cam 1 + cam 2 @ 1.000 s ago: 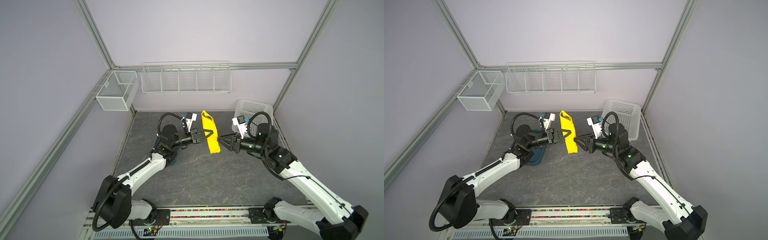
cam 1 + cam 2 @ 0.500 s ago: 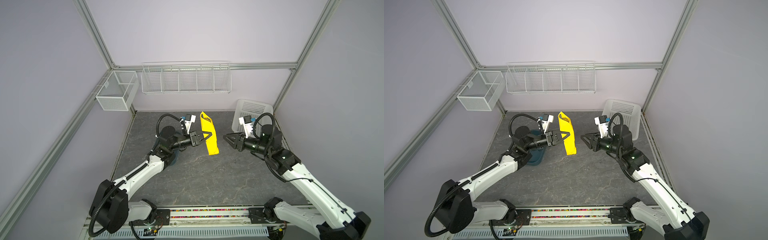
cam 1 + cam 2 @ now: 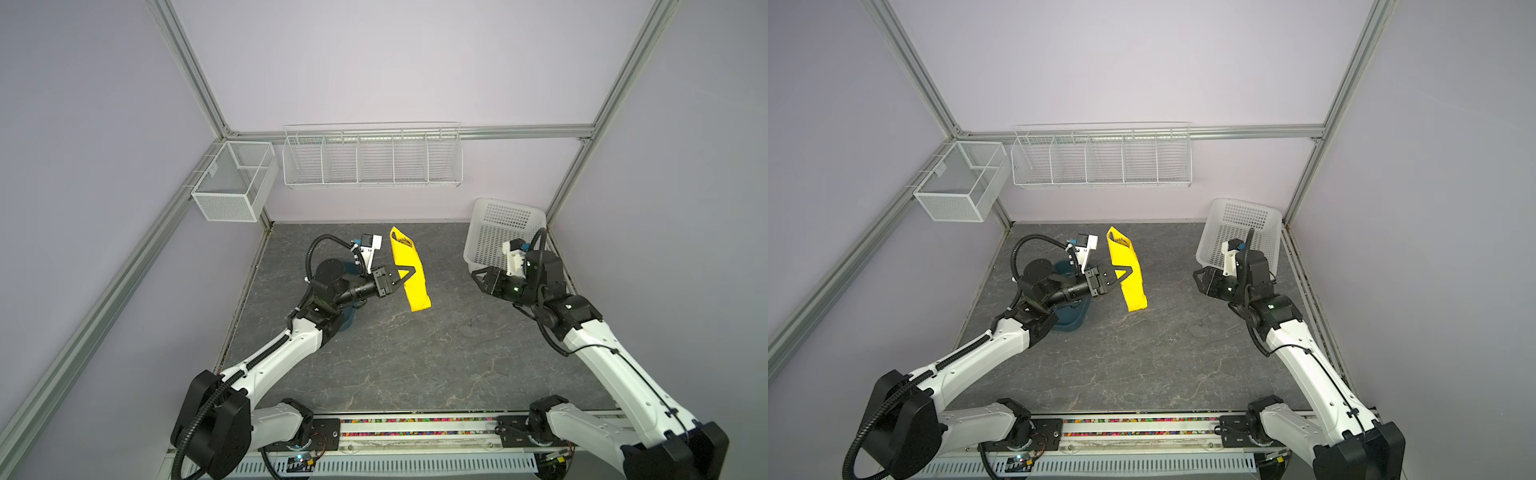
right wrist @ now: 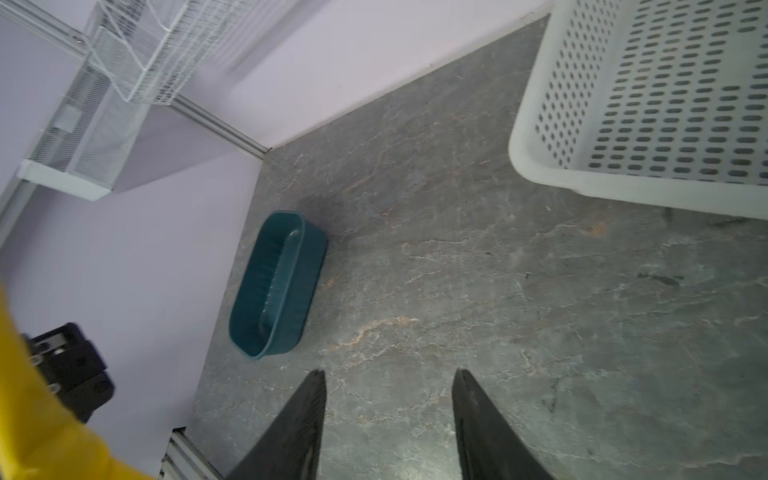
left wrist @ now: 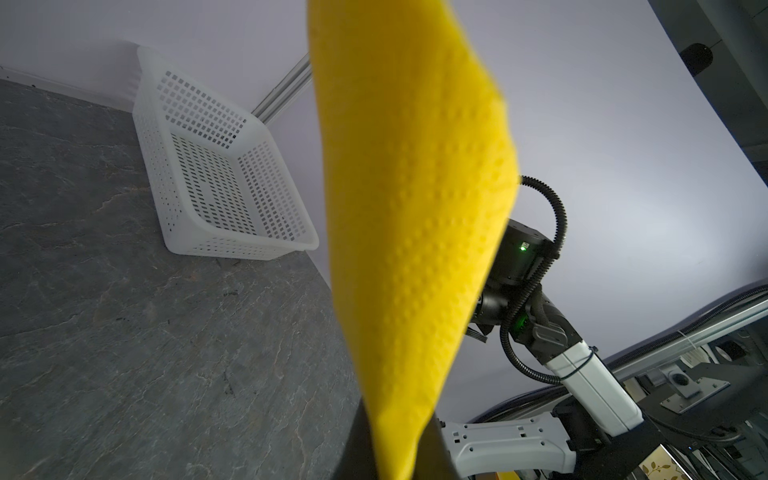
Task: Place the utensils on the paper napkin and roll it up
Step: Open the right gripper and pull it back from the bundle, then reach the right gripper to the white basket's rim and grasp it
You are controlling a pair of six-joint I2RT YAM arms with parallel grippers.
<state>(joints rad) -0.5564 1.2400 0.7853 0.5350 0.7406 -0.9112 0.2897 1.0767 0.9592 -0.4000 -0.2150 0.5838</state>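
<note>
Left wall: a white mesh box (image 3: pixel 235 180) hung from the frame rail, with a white wire rack (image 3: pixel 372 160) beside it on the back wall.

Left side of the counter (image 3: pixel 415 357): a teal tub (image 4: pixel 276 286) sat close to the left wall, largely beneath the left arm in both top views. Its contents could not be made out.

Centre: the left pincer (image 3: pixel 409 275) was closed on the paper napkin (image 3: pixel 411 286), gripping it from its left side at about mid-length. The napkin was rolled into a long, narrow yellow bundle and held clear of the counter. In both top views its long axis ran from the back of the counter towards the front, with the near end leaning slightly right. The far end pointed at the back wall and stood open, with something dark showing inside. Whether that was the utensils could not be told. The left wrist view showed the roll crossing the frame lengthwise, its embossed surface plain.

Right of centre: the right pincer (image 4: pixel 389 374) was well apart from the napkin. Its jaws stood apart over bare counter with nothing between them.

Right rear corner: a white perforated basket (image 3: pixel 498 232) rested against the corner post, just behind the right pincer.
</note>
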